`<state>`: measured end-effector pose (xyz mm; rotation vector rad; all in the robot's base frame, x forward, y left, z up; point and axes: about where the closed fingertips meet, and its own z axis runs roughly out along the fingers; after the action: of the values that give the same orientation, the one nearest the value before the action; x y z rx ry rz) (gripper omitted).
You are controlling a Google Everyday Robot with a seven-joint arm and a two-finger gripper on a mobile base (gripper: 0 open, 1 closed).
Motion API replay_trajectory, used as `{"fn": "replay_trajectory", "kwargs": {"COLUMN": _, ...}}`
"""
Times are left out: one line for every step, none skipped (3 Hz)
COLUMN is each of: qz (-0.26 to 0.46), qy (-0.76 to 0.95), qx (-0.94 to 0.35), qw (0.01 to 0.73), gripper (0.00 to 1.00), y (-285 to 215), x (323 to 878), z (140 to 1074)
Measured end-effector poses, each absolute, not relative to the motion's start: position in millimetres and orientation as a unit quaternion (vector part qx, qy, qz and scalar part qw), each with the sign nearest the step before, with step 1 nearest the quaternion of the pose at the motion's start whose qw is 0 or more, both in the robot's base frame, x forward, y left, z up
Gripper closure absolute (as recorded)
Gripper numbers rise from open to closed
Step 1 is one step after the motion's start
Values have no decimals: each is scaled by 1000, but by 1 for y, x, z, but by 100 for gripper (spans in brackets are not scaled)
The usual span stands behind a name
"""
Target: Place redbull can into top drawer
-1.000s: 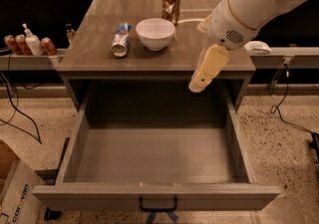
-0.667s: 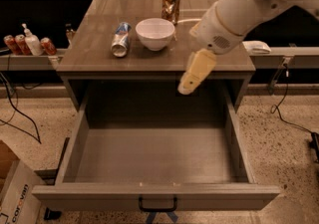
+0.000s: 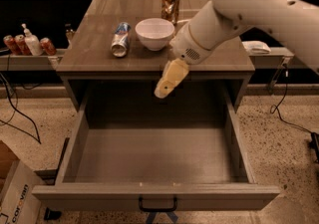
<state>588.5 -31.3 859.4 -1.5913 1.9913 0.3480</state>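
Note:
The redbull can (image 3: 120, 39) lies on its side on the countertop (image 3: 94, 51), left of a white bowl (image 3: 155, 33). The top drawer (image 3: 154, 196) is pulled fully open below the counter and holds nothing; its small dark handle (image 3: 157, 204) is at the centre of the front panel. My gripper (image 3: 168, 79) hangs just in front of the counter's front edge, above the back of the open drawer, to the right of and below the can. It holds nothing.
A brown-gold can (image 3: 170, 4) stands behind the bowl. Small red cans (image 3: 48, 46) and a white pump bottle (image 3: 31, 41) sit on a low shelf at the left. A cardboard box (image 3: 15, 193) is on the floor at the lower left. Cables lie on the floor on both sides.
My gripper has moved left and a little down, from in front of the counter's edge right of the middle to in front of its edge near the middle. The can and drawer have not moved.

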Motion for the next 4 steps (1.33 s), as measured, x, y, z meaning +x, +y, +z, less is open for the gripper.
{"fn": "replay_trajectory", "kwargs": {"qz": 152, "qy": 747, "qx": -574, "qw": 299, "gripper": 0, "y": -10, "x": 609, "z": 843}}
{"fn": "replay_trajectory", "kwargs": {"qz": 167, "qy": 749, "qx": -554, "qw": 323, "gripper": 0, "y": 5, "x": 625, "z": 839}}
{"fn": "replay_trajectory", "kwargs": {"qz": 181, "qy": 740, "qx": -548, "qw": 345, "gripper": 0, "y": 24, "x": 637, "z": 843}}
{"fn": "replay_trajectory", "kwargs": {"qz": 196, "qy": 723, "qx": -557, "qw": 360, "gripper": 0, "y": 48, "x": 645, "z": 851}}
